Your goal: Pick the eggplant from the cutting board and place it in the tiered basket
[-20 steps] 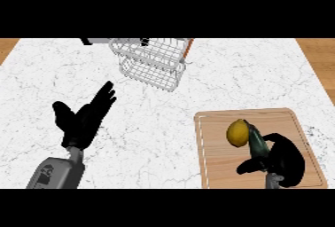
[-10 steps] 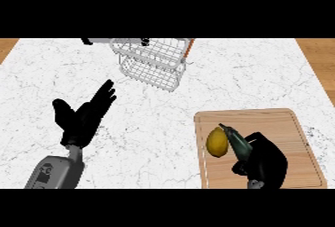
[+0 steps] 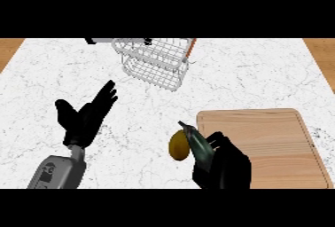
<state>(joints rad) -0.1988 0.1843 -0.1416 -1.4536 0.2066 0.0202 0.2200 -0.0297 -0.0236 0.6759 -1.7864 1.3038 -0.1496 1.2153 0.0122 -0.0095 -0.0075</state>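
Just off the left edge of the cutting board (image 3: pixel 262 146), near the front of the bench (image 3: pixel 248 75), the right robot hand (image 3: pixel 222 166) has its fingers curled round the eggplant (image 3: pixel 198 144), which pokes up and to the far left out of the fist as a dark, slim shape. There's also a yellowish oval thing (image 3: pixel 179 145) right against it on the left; it's not part of the eggplant but a separate item, a lemon. The tiered basket (image 3: pixel 157 62) sits at the far side, a bit left of centre, well apart from the hand. The left robot hand (image 3: pixel 85 117) is just parked open on the left, fingers up. For the carry, I'd say lift high enough to clear the wire rim first, then travel far and slightly left, and only lower once the eggplant is over a tier, not the edge. Keeping it tilted so the long end goes in first looks like the safer bet.
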